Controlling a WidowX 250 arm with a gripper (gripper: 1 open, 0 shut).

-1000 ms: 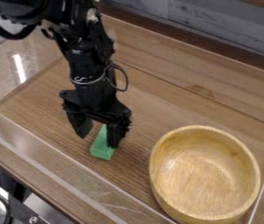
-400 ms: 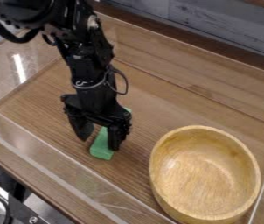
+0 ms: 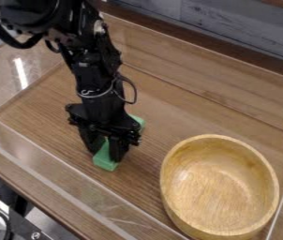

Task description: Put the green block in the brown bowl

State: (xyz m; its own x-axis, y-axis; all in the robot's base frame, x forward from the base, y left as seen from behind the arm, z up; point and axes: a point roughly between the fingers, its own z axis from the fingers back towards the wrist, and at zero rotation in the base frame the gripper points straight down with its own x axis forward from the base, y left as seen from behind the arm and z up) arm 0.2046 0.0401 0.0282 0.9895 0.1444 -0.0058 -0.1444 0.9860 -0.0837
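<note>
Camera view: I am watching the black claw (image 3: 111, 145) reaching down to the wooden table (image 3: 170, 112), its fingers closing on the green block (image 3: 105, 160) and pinching it between them. The block is sitting low, at the tabletop as far as I can tell, one end showing toward the near edge, another bit of green peeking out on the far side of the fingers. The brown bowl (image 3: 220, 187) is standing to the right of the claw, well apart from the block, its pale grain showing inside; the block is lying outside it. I am looking for writing: small pale marks are showing on the black arm (image 3: 88, 56), too small for me to read. I am making out no brand or label anywhere.
</note>
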